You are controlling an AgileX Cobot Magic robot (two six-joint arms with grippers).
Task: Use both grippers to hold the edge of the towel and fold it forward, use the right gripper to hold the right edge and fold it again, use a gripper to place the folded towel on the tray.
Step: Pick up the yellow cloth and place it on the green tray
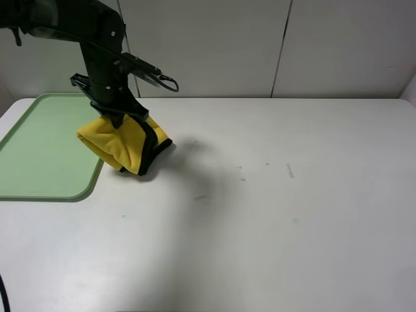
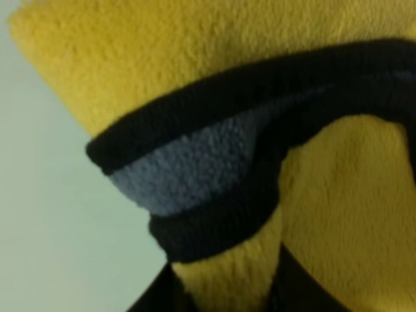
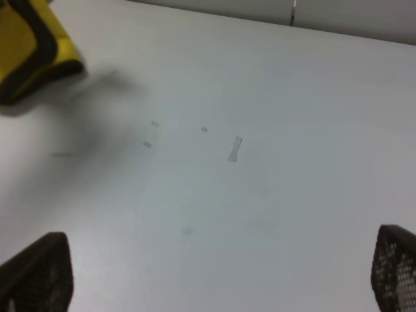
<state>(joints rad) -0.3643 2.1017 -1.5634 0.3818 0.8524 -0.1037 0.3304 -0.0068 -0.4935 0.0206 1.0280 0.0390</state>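
A folded yellow towel [image 1: 123, 146] hangs in a bunch from the left gripper [image 1: 116, 116] in the upper left of the high view, the black claw closed on the cloth's top and the bundle drooping directly beneath it. The towel's lower end sits just past the right-hand rim of the pale green tray [image 1: 39, 156], which fills the left edge of that picture; part of the cloth overlaps the tray's rounded corner, the rest overhangs the white table [image 1: 273, 214]. Whether the bottom of the bundle touches the surface cannot be told, though a soft shadow spreads on the table to its right.

The black trim [image 1: 151, 146] runs down the right side of the bundle. In the left wrist view the towel [image 2: 195, 58] crowds most of the frame, its trim [image 2: 214, 123] curling in a thick dark band across the yellow pile, with a strip of grey-blue fabric between two runs of it.

The right gripper [image 3: 221, 273] stands wide open and empty in the right wrist view, its two dark fingertips [image 3: 39, 273] at the lower corners, well apart from the towel [image 3: 32, 52], which shows only in the upper left of that frame.
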